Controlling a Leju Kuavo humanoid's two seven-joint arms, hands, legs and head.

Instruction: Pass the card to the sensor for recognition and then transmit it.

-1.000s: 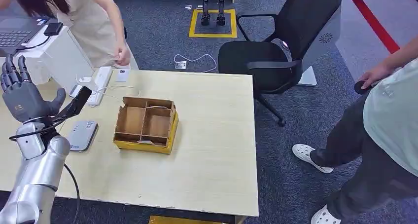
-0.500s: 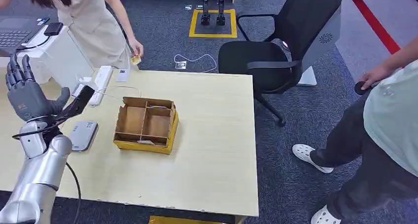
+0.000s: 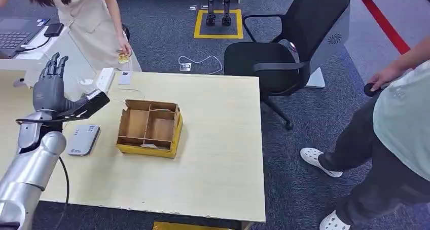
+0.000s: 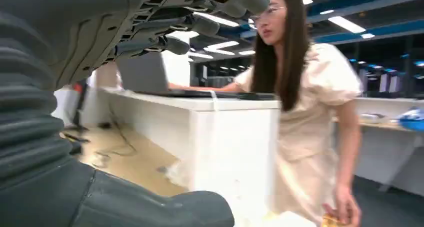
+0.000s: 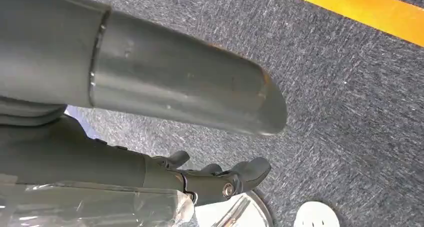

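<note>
A dark grey carpeted floor (image 3: 314, 103) surrounds a pale wooden tabletop (image 3: 218, 154). Beyond it stand a black office chair (image 3: 284, 58) and a yellow square marked on the floor (image 3: 219, 23) with a small dark robot's legs on it. On the tabletop, a yellow divided cardboard box (image 3: 150, 127) sits near the middle, its compartments open upward. Just beside its left side lies a flat grey sensor (image 3: 83, 139), and a white power strip (image 3: 105, 79) lies near the far edge with a thin cable trailing from it.

The left hand (image 3: 50, 90) is raised above the left part of the tabletop, over the sensor, fingers (image 3: 54, 68) spread and pointing up, thumb out to the side. It holds nothing; a dark flat piece juts out beside the thumb toward the box, and I cannot tell what it is. In the left wrist view the same hand (image 4: 165, 22) shows its dark fingers apart with empty space beneath them.

A person in a cream dress (image 3: 96, 22) stands at the far left corner, and that person's hand (image 3: 123, 52) holds a small yellow card (image 3: 123, 58) just beyond the tabletop's edge, apart from the robot's hand. The left wrist view shows the card (image 4: 331, 220) low in that hand. Another person (image 3: 395, 139) stands on the right.

The right hand (image 5: 220, 179) hangs over the carpet with fingers curled loosely; whether they are closed I cannot tell.
</note>
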